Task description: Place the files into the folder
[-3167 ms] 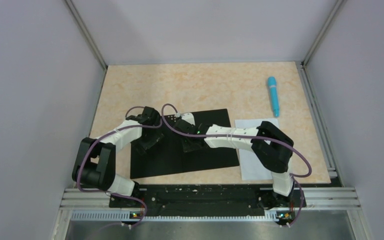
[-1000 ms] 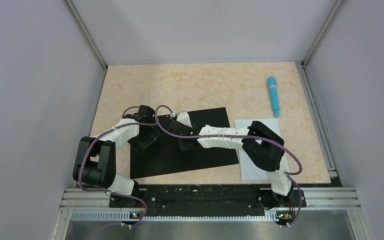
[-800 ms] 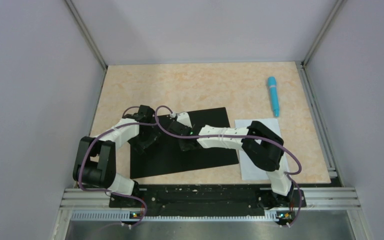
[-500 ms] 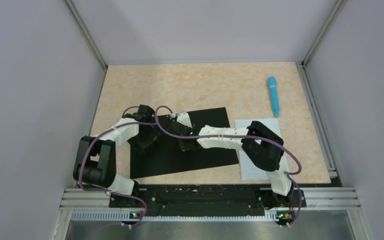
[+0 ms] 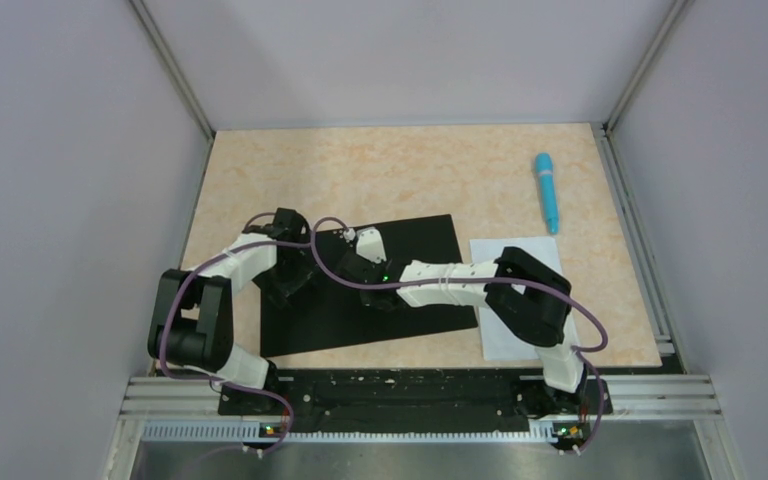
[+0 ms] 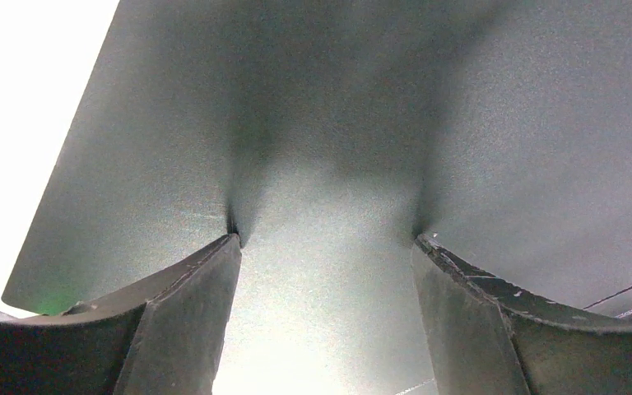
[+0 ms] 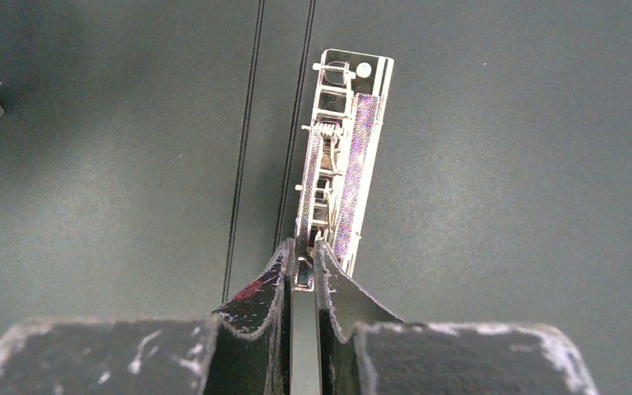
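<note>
Over the last few seconds the right arm has dropped its forearm toward the near edge and turned its wrist. The right gripper has pinched down, and its two black fingers now stand almost together, nipping the near end of the metal clip inside the folder. The left gripper has crept a little toward the worktop's left edge. Its claw is spread wide as before, with both fingertips pressed flat on the folder's left half and gripping nothing. The folder has barely shifted.

The folder lies open and flat, a black rectangle with a fine matte grain, toward the near left of the worktop, which is beige and marbled. Two thin creases run along its spine, just left of the clip. The clip is a long, narrow frame of bright metal with a small spring and a shiny lever bar. The files, a smooth white sheet, lie flat off the folder by the near right corner, partly under the right arm. A blue toy microphone, thick with a wider rounded head, lies near the far right corner.
</note>
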Action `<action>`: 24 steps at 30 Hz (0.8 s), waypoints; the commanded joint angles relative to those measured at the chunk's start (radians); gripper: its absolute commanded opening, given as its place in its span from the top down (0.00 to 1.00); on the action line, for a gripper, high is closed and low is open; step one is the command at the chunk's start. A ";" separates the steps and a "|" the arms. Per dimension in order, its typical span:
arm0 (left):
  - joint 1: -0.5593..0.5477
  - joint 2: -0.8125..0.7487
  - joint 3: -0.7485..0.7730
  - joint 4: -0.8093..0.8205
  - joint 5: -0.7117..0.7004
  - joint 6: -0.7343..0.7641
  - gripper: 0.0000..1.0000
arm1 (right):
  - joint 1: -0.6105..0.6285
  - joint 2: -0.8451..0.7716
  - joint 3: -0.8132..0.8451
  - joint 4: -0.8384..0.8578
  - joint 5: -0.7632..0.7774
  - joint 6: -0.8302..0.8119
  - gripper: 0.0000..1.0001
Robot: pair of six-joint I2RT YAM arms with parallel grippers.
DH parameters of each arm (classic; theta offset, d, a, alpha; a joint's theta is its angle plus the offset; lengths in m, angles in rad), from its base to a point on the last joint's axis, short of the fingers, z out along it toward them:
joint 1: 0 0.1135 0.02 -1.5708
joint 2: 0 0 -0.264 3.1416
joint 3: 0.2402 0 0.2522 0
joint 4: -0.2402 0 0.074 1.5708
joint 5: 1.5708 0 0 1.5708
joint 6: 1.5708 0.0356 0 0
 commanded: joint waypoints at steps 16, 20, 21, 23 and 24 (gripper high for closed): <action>0.034 0.102 -0.033 0.063 -0.043 -0.010 0.21 | 0.028 -0.094 -0.121 -0.069 -0.001 -0.055 0.81; 0.034 0.104 -0.029 0.059 -0.042 -0.008 0.21 | -0.012 -0.134 -0.110 -0.063 -0.037 -0.047 0.81; 0.034 0.104 -0.030 0.059 -0.041 -0.008 0.21 | -0.025 -0.140 -0.106 -0.063 -0.049 -0.044 0.81; 0.034 0.104 -0.029 0.059 -0.042 -0.007 0.21 | -0.040 -0.156 -0.101 -0.057 -0.064 -0.044 0.79; 0.034 0.104 -0.028 0.059 -0.042 -0.005 0.22 | -0.045 -0.165 -0.099 -0.053 -0.069 -0.044 0.78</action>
